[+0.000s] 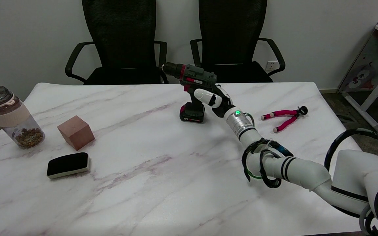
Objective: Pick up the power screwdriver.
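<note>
Right hand [213, 97] open at handle of power screwdriver [193, 87], far centre of table [162, 170]; base apparently still down, lift remaining.

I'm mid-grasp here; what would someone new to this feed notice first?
The power screwdriver stands upright on its battery base at the table's far middle, with the right hand open at its handle. Next, the pink-legged mini tripod lying to the right, and the jar at the left edge.

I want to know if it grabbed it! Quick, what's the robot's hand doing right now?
Right hand: open at the handle of the power screwdriver, whose base sits on the table.
</note>
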### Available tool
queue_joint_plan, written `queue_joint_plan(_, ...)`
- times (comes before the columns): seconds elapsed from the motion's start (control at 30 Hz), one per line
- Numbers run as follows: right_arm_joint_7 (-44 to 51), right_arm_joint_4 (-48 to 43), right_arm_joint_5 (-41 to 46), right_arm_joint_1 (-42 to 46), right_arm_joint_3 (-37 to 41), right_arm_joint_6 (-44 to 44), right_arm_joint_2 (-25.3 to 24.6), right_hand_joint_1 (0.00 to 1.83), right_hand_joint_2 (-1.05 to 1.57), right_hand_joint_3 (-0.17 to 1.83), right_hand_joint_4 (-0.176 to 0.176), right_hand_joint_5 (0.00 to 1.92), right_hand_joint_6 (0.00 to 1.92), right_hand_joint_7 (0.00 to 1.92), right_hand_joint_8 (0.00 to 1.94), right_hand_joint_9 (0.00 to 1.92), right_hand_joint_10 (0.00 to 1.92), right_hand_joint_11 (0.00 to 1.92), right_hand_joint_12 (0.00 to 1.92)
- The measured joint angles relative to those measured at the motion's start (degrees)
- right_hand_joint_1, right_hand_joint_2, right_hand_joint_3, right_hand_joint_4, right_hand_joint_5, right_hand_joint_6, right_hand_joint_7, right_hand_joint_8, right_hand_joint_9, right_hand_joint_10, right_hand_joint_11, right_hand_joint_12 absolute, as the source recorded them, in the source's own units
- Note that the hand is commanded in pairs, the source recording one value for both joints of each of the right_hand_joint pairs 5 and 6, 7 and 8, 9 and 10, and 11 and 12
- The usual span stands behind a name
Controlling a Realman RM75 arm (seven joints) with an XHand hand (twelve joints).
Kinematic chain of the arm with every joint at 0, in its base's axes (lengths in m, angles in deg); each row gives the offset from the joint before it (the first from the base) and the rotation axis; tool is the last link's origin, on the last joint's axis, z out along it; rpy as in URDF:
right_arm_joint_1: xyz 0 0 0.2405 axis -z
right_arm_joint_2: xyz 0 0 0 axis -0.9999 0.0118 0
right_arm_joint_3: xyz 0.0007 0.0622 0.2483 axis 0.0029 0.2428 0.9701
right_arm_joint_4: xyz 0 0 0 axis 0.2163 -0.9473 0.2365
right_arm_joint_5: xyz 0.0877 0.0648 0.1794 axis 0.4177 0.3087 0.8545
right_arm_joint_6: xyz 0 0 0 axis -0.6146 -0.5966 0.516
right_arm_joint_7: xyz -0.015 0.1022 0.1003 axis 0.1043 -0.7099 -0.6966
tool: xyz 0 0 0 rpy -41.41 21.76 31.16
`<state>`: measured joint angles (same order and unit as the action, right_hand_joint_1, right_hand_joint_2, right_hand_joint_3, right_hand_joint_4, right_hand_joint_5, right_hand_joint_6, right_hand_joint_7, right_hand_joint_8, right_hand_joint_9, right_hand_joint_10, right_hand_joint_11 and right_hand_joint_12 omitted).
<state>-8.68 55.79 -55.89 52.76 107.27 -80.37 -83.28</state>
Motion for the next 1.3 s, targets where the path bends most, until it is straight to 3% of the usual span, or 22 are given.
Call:
queue_joint_plan(0.53,-0.18,-0.86,-0.97,-1.85,-1.16,1.03,-1.75,0.9,-0.28,0.66,0.176,0.39,0.39,0.39,0.39,0.27,0.27,0.24,0.24)
queue_joint_plan(1.07,-0.23,-1.38,-1.31,-2.71,-1.41,1.47,-2.13,0.92,-0.13,0.56,0.176,0.46,0.46,0.46,0.46,0.38,0.38,0.54,0.54)
queue_joint_plan(1.3,-0.25,-1.76,-1.15,-2.88,-1.31,1.58,-2.02,0.93,-0.05,0.64,0.176,0.51,0.51,0.51,0.51,0.58,0.58,1.01,1.01)
